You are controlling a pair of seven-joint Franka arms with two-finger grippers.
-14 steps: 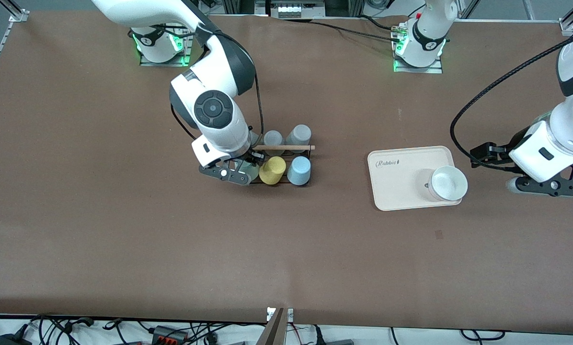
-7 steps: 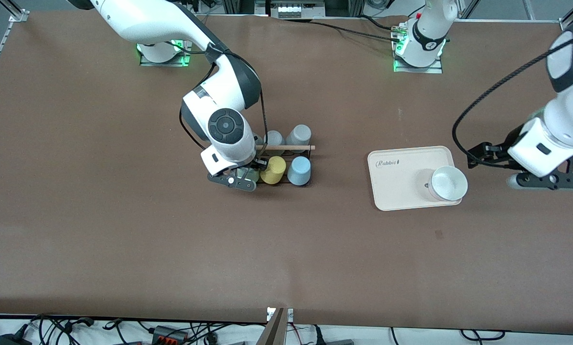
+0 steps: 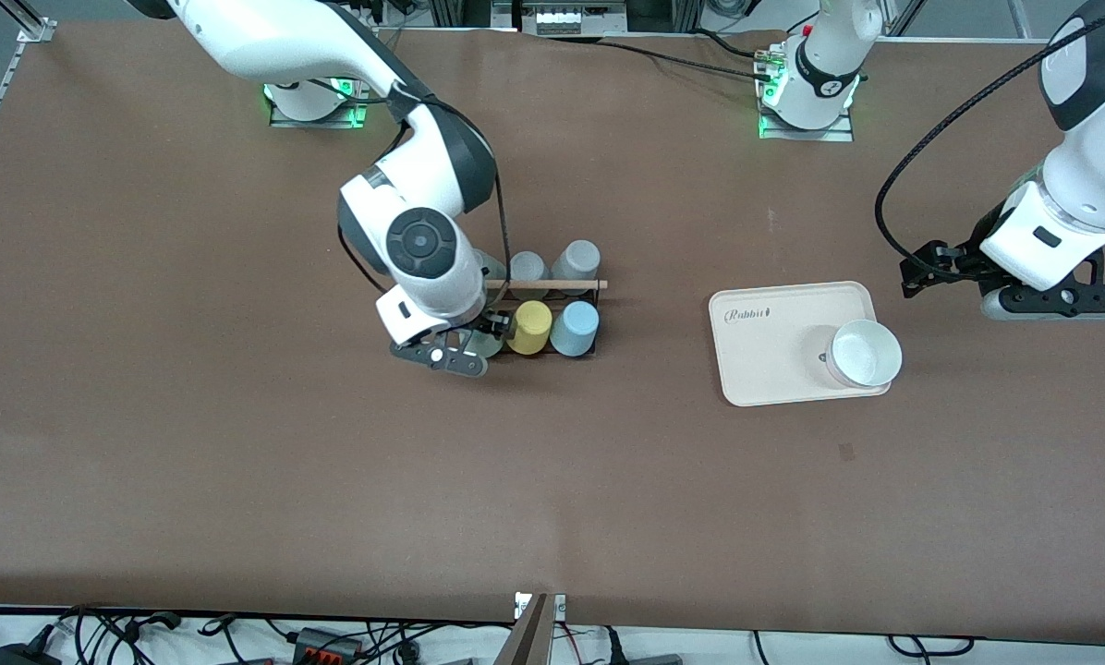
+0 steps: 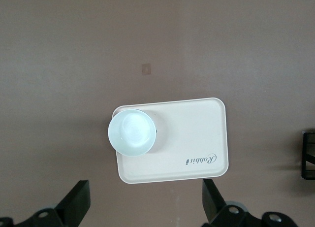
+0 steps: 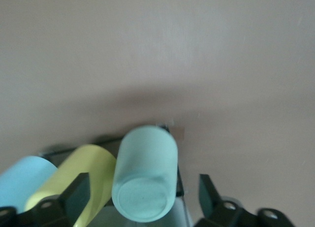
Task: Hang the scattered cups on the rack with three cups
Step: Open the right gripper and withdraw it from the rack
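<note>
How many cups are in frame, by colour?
Grey cups: 2 in view
Yellow cup: 1
Light blue cup: 1
Mint green cup: 1
Whitish cup on the tray: 1
Total: 6

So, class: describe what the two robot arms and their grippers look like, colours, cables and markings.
Both arms are glossy white with dark grey joint caps and black cables looped alongside. The right gripper and left gripper are flat black bars with round silver fasteners and black fingers. Green lights glow at both bases.
</note>
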